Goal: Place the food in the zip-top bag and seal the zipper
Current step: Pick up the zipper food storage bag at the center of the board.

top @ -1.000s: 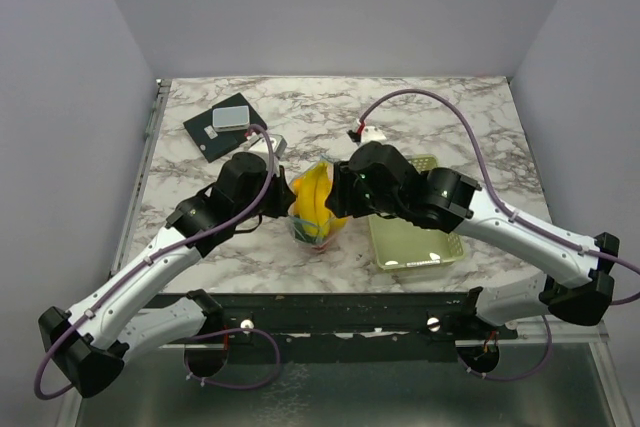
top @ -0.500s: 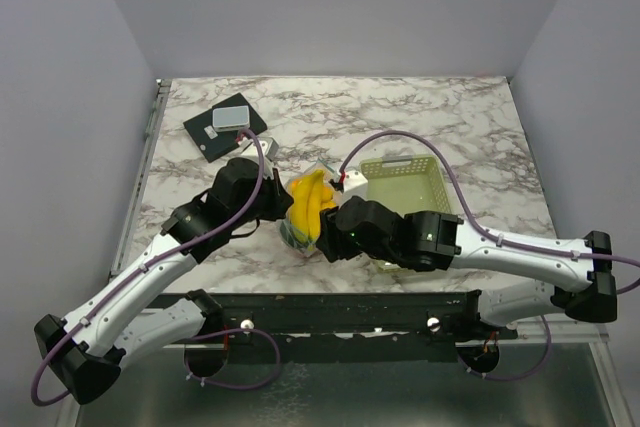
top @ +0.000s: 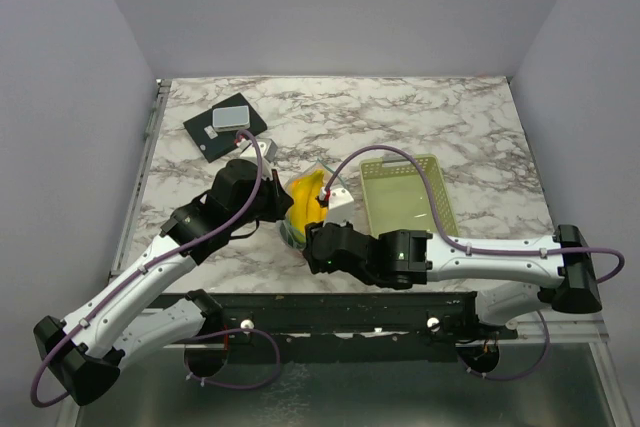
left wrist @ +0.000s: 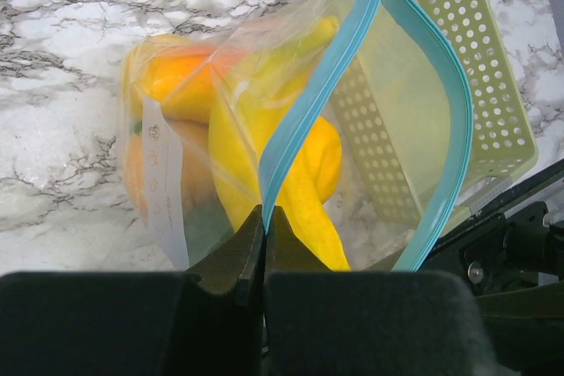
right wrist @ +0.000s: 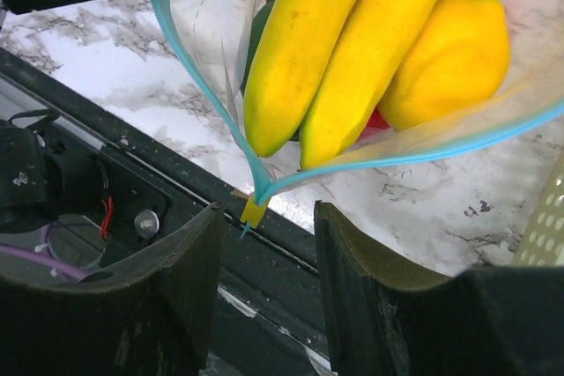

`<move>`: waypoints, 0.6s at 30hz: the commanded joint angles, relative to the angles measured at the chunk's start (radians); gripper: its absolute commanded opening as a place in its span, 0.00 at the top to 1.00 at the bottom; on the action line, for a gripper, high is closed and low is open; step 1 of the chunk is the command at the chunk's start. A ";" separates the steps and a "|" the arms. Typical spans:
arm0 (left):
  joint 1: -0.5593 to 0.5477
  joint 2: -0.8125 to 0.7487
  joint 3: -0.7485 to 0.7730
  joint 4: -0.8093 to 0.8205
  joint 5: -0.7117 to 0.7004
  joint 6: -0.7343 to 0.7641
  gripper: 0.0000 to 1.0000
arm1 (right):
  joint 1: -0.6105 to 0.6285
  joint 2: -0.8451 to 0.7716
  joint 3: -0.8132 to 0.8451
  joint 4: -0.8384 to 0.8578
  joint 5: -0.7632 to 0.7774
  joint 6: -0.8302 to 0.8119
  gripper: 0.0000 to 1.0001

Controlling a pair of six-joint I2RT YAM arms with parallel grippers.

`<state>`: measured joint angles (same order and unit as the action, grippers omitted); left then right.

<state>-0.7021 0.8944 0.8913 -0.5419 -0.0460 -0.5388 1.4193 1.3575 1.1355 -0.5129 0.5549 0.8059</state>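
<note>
The clear zip-top bag (top: 303,209) stands on the marble between my two grippers, its mouth gaping. Inside is the food: yellow bananas (right wrist: 300,50), a lemon-like piece (right wrist: 454,50), an orange ball (left wrist: 172,68) and a bit of red (right wrist: 377,121). My left gripper (left wrist: 263,210) is shut on one side of the light blue zipper (left wrist: 322,85) at the bag's left edge. My right gripper (right wrist: 266,213) is open at the near end of the zipper, where the two strips meet at a small yellow tab (right wrist: 254,210) between its fingers, untouched.
The pale green mesh basket (top: 440,192) sits just right of the bag and shows behind it in the left wrist view (left wrist: 467,33). A dark pad with a grey block (top: 222,127) lies at the back left. The table's dark front rail (right wrist: 176,182) runs just below the right gripper.
My right arm has swung off the basket toward the near side, bringing its gripper to the bag's near corner. The basket is now uncovered. The left gripper has kept its hold.
</note>
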 commanded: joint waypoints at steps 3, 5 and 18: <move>0.003 -0.022 -0.008 0.012 -0.006 -0.005 1.00 | 0.018 0.071 0.067 0.012 0.088 0.069 0.53; 0.004 -0.022 -0.007 0.013 -0.004 -0.004 1.00 | 0.020 0.082 0.076 0.011 0.095 0.072 0.56; 0.003 -0.029 -0.003 0.005 -0.008 -0.003 1.00 | 0.024 0.120 0.122 -0.057 0.110 0.077 0.82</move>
<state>-0.7013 0.8825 0.8913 -0.5426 -0.0463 -0.5385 1.4338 1.4612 1.2221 -0.5282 0.6159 0.8661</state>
